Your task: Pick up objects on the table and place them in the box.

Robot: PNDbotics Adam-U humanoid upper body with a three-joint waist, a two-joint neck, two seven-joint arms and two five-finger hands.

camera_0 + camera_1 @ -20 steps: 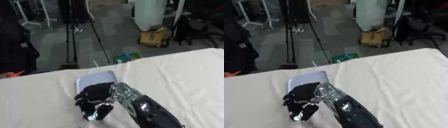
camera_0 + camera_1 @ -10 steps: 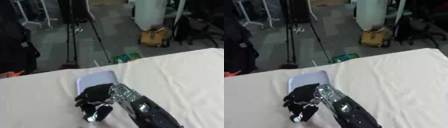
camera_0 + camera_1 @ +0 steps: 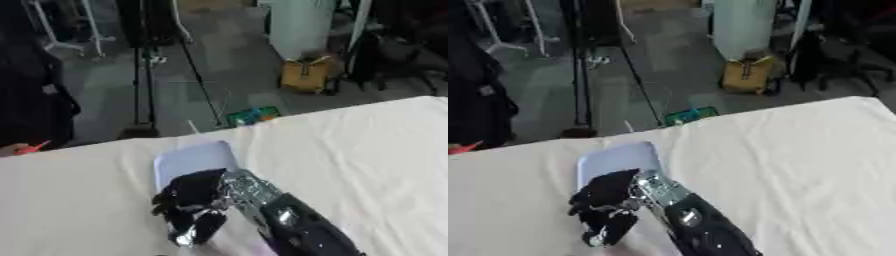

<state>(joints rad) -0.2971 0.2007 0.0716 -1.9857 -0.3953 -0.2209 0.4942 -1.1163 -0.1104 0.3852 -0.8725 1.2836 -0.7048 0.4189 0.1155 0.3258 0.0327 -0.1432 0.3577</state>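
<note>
**Right hand over the pale tray: how to handle the step in hand**

While the views are soft and the near edge is cropped, the items run as follows, left to right.

1. Cream cloth-covered table point(image 3: 79, 200). Bare fabric on the left, lightly creased. No separate loose object can be made out on it in either view.

2. Pale lavender, flat rectangular tray or shallow box with rounded corners point(image 3: 191, 157). It lies on the cloth left of centre, long side running away from the robot. Its far half shows plainly; its near half is covered by the hand. It is probably the box the task names, though its walls are too low to confirm.

3. Black right hand with silver joints point(image 3: 194, 205). It comes in from the lower right on a dark forearm and sits over the near end of the tray, fingers curled downward. A pale shape shows under the fingertips at the lower edge; whether that is an object in its hold or only cloth cannot be told, so the hold is left undecided.

4. Left hand: in neither view.

Handling note, as a judgement. If the hand carries something, the release should come only once the fingertips stand inside the tray's rim, with the wrist low so the item does not bounce out over the shallow edge. The fingers should then straighten and lift upward, not drag sideways, since the light tray looks likely to slide on the cloth.
</note>
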